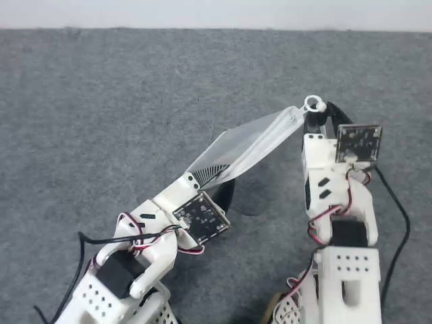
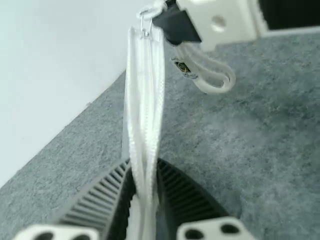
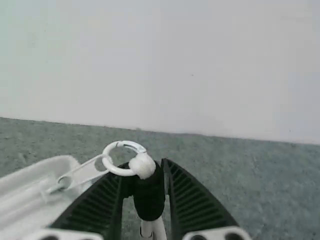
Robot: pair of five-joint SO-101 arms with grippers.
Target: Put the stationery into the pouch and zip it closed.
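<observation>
The translucent white pouch (image 1: pixel 246 145) hangs above the grey table, stretched between both arms. My left gripper (image 1: pixel 202 177) is shut on its lower end; in the left wrist view the pouch (image 2: pixel 145 110) runs edge-on up from my left gripper (image 2: pixel 145 200). My right gripper (image 1: pixel 316 123) is shut on the zipper end, where a white ring (image 1: pixel 312 103) sticks out. In the right wrist view, my right gripper (image 3: pixel 147 192) pinches a dark tab, with the ring (image 3: pixel 122 157) just beyond. A white loop strap (image 2: pixel 212 75) dangles below the right gripper (image 2: pixel 175 22). What is inside the pouch is hidden.
Grey felt table surface (image 1: pixel 101 101) spreads all around, ending at a white wall (image 1: pixel 202 12) at the back. Both arm bases and their cables (image 1: pixel 395 216) sit at the near edge.
</observation>
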